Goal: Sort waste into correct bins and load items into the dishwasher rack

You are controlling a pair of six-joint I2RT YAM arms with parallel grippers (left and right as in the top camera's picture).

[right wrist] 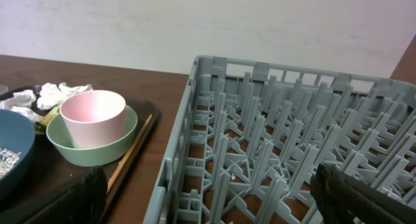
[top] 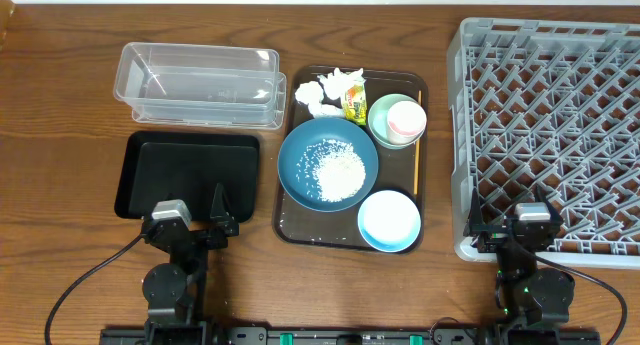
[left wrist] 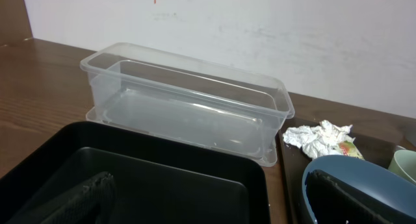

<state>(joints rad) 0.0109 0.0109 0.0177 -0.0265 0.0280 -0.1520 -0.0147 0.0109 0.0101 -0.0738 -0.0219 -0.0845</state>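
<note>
A heap of white rice lies in the large dark-blue bowl on the brown tray. Crumpled tissues and a yellow-green wrapper lie at its far end. The pink cup sits in the mint-green bowl. The light-blue bowl is at the near end and the stick along the right rim. The black tray, clear tub and grey rack hold nothing. My left gripper is open at the black tray's near edge. My right gripper is open at the rack's near-left corner.
The brown serving tray stands between the bins and the rack. The table is dark wood with a white wall behind. The tub stands just beyond the black tray. Cables run from both grippers toward the front edge.
</note>
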